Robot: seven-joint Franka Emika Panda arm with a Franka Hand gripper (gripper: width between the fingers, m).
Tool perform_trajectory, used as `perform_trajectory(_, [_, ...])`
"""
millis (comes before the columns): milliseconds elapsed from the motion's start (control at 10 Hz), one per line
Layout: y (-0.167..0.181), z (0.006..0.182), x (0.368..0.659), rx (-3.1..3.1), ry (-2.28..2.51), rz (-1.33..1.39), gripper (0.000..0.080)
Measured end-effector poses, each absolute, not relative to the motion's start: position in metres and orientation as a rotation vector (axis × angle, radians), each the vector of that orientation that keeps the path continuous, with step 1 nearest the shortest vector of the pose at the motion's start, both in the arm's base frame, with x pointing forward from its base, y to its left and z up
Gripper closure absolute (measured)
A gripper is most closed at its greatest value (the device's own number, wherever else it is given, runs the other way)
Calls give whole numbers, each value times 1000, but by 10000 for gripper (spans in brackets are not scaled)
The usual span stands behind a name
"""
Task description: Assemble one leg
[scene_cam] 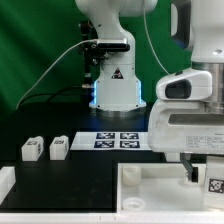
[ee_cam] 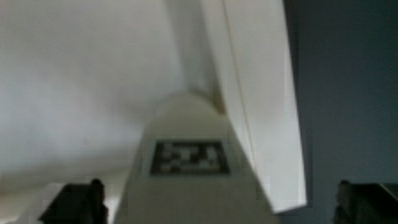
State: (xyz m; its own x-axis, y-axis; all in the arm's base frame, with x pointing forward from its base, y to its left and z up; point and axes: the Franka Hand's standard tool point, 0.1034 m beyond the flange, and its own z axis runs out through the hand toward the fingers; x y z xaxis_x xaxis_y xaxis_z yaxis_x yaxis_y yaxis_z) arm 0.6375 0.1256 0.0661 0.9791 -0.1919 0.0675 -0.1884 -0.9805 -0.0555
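- Green cloth is hung behind a black table [scene_cam: 80, 172], on which the white base of the arm [scene_cam: 116, 90] is mounted at the back.
- The marker board [scene_cam: 118, 140], printed with four black tags, is seen lying flat in front of that base.
- Two loose legs [scene_cam: 32, 149] and [scene_cam: 59, 148] are set side by side near the exterior view's left, apart from each other and from the board.
- A large flat white panel [scene_cam: 140, 188] with raised corner sockets is laid along the near edge of the table.
- The gripper [scene_cam: 203, 176] is lowered over the panel's corner at the exterior view's right.
- A tagged leg [scene_cam: 214, 185] is seen at the fingertips there, standing on the panel.
- In the wrist view, the same leg [ee_cam: 191, 155] is shown between the two dark fingertips [ee_cam: 75, 203], its square tag facing the camera, against the white panel [ee_cam: 80, 90].
- The fingers are spread wider than the leg; it is not gripped.
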Motion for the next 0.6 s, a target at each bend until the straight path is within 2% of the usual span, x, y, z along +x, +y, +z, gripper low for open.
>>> perform_trajectory(100, [125,64,635,-3072,358,-110,150])
perform_trajectory(400, [123,63,634,-3024,624,-99,509])
perform_trajectory(600, [120,62,634,-2943,931,-87,509])
